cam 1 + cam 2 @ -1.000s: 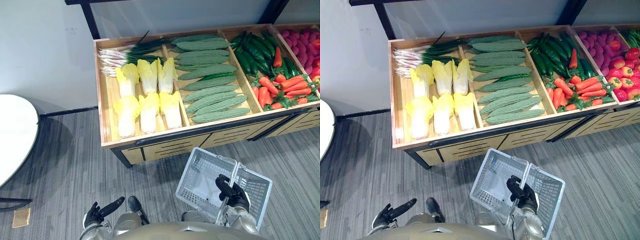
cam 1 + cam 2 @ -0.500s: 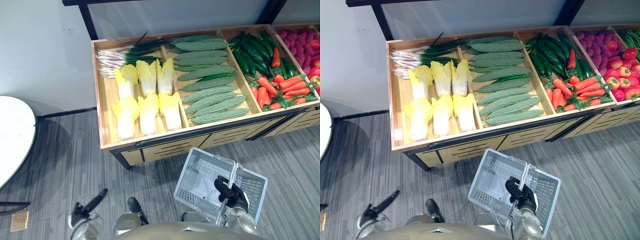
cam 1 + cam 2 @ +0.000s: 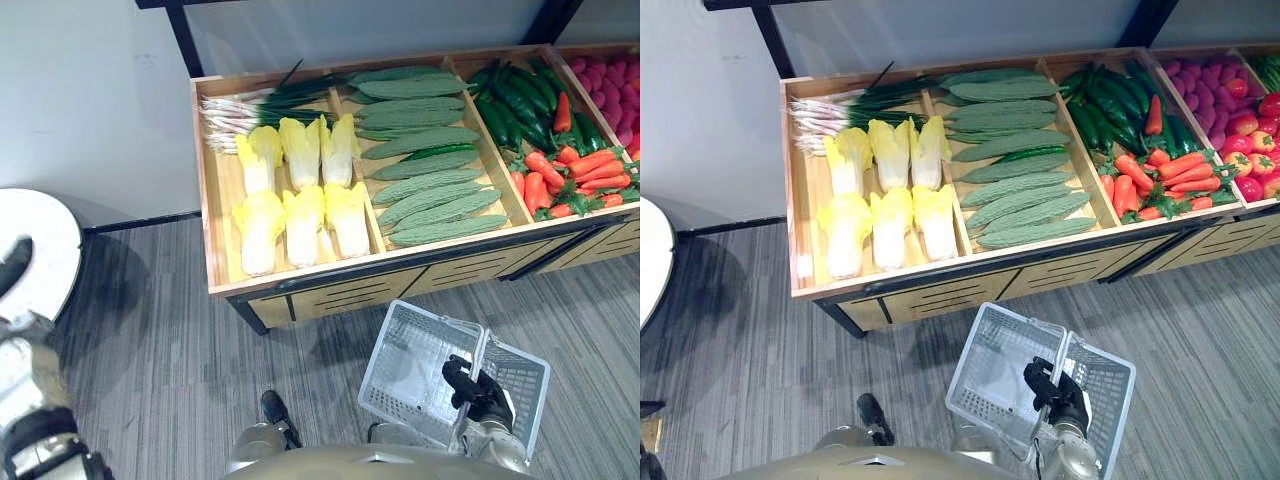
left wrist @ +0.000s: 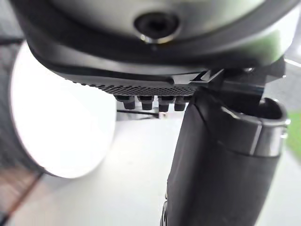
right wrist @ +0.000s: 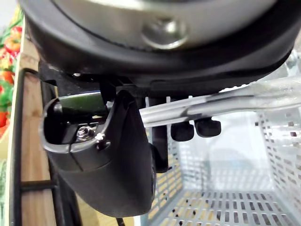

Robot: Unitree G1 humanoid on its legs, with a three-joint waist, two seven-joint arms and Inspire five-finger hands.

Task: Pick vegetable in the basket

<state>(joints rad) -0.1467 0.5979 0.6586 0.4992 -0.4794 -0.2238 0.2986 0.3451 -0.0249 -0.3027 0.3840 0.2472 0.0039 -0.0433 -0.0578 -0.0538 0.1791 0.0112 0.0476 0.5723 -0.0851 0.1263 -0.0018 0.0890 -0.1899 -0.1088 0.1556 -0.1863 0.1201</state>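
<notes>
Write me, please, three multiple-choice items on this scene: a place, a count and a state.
1. Where do the bumpy green gourds lie?
A. In the wooden stand's compartment beside the yellow leafy heads.
B. Among the carrots.
C. On the floor.
2. How many yellow leafy heads are there?
A. Four.
B. Six.
C. Nine.
3. The pale perforated plastic basket is:
A. full.
B. empty, its handle gripped by the right robot hand.
C. overturned.
Answers: 1 A, one divider apart; 2 B, two rows of three; 3 B, its bare floor shows.
</notes>
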